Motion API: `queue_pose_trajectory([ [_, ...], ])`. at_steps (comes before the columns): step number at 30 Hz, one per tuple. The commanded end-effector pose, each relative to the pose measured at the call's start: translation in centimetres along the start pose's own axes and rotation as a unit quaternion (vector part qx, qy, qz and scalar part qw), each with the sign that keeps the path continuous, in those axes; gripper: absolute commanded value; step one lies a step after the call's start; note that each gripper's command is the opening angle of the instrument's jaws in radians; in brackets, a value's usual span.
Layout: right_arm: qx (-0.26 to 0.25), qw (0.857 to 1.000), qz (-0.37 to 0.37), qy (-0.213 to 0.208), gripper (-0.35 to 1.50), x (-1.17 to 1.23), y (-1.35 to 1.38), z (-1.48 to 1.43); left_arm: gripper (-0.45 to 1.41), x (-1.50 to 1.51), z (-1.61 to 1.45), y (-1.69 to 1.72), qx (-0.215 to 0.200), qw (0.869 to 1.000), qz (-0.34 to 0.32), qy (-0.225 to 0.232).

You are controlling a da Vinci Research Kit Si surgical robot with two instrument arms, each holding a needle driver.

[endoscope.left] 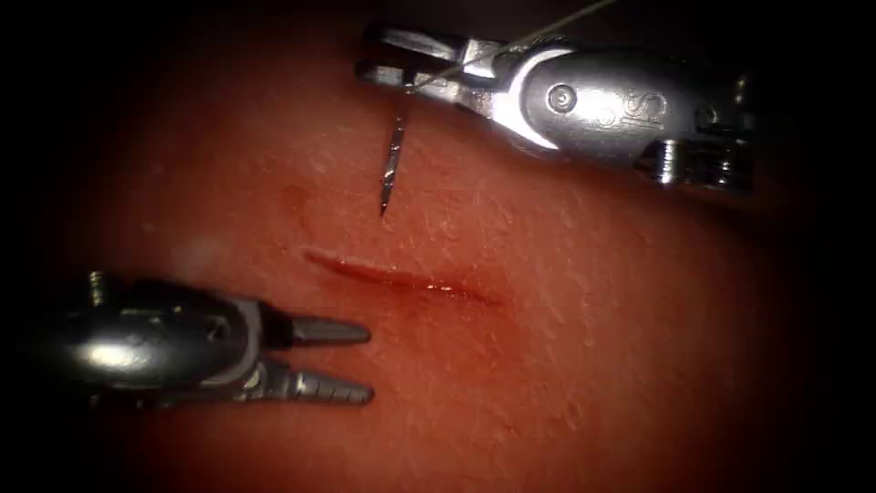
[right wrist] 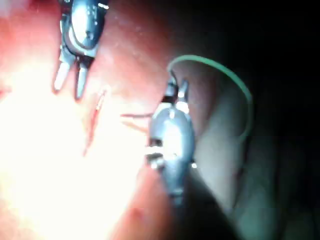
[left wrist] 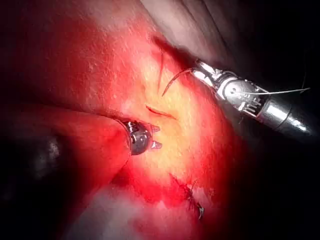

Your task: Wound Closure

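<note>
The cut runs across the middle of the tissue, wet with red fluid. My right tool reaches in on the far side of the cut, jaws shut on the curved needle near its thread end. The needle hangs down, its tip just above the tissue beyond the cut's left end, not in the tissue. Thread trails from the jaws up to the right. My left tool lies near the cut's left end, jaws open, holding nothing. The left wrist view has the needle and left tool.
An older stitched spot with dark thread ends sits on the tissue away from the cut. The thread arcs in a loop behind the right tool, with the left tool opposite, beside the cut.
</note>
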Motion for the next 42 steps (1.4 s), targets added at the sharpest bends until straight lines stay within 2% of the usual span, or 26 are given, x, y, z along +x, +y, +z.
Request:
queue_pose_trajectory([
  [1,-0.001,1.000,-0.001,0.001,-0.35,-0.03,-0.01,0.07,0.23,-0.04,0.05,0.01,-0.001,1.000,-0.001,0.000],
  [15,0.001,1.000,-0.012,0.003,-0.35,-0.09,-0.17,0.12,0.25,-0.25,0.11,-0.09,0.004,1.000,-0.026,-0.007],
  [30,0.013,0.999,-0.048,-0.008,-0.35,-0.19,-0.27,0.11,0.24,-0.25,0.08,-0.10,0.003,1.000,-0.029,-0.007],
  [42,0.020,0.999,-0.043,-0.015,-0.35,-0.10,-0.19,0.01,0.24,-0.25,0.08,-0.10,0.003,1.000,-0.029,-0.007],
])
